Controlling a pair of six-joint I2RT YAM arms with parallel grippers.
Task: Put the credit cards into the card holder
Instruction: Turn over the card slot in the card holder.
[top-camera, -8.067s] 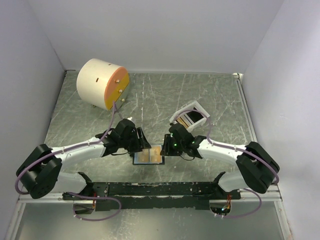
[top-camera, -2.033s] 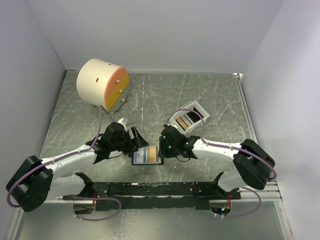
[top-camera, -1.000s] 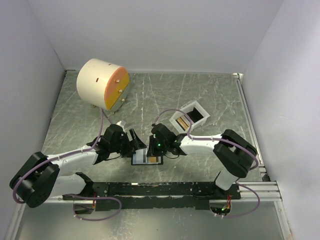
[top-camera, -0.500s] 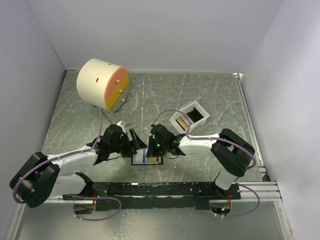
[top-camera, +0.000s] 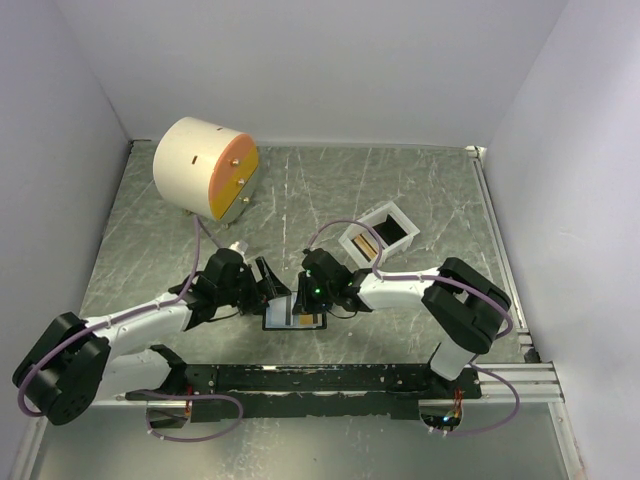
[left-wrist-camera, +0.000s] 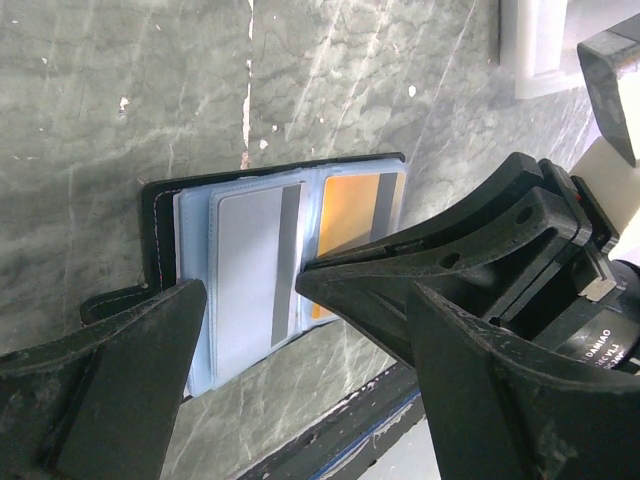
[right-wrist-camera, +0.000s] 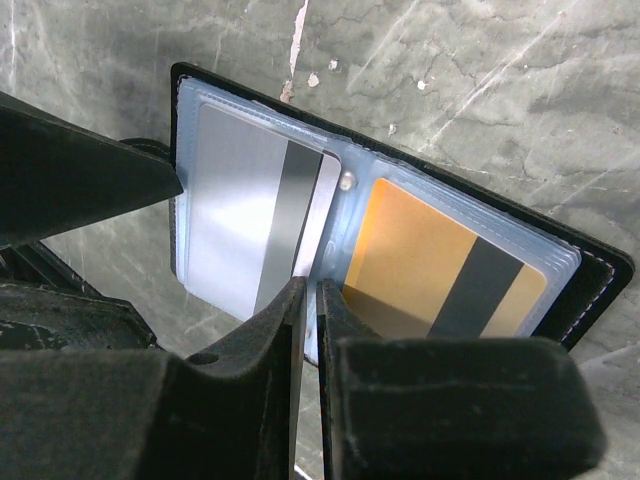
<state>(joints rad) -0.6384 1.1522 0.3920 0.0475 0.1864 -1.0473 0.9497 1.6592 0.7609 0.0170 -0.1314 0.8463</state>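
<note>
The black card holder (top-camera: 296, 323) lies open near the table's front edge. In the right wrist view the holder (right-wrist-camera: 600, 282) has an orange-tan card (right-wrist-camera: 440, 270) in its right sleeve and a pale blue card (right-wrist-camera: 245, 215) with a grey stripe in its left sleeve. My right gripper (right-wrist-camera: 308, 292) is shut on the blue card's right edge; it also shows in the top view (top-camera: 304, 298). My left gripper (left-wrist-camera: 300, 300) is open wide, one finger (left-wrist-camera: 120, 370) at the holder's left border (left-wrist-camera: 155, 235). Another gold-brown card (top-camera: 366, 245) lies in the white tray.
The white tray (top-camera: 392, 222) stands right of and behind the holder. A big cream cylinder with an orange face (top-camera: 205, 168) stands at the back left. The black rail (top-camera: 300, 378) runs along the front edge, close below the holder. Walls enclose the table.
Since 8 seconds ago the blue card has come onto the holder's left side. My right gripper moved left over the holder up to one second ago. Since then almost nothing has moved.
</note>
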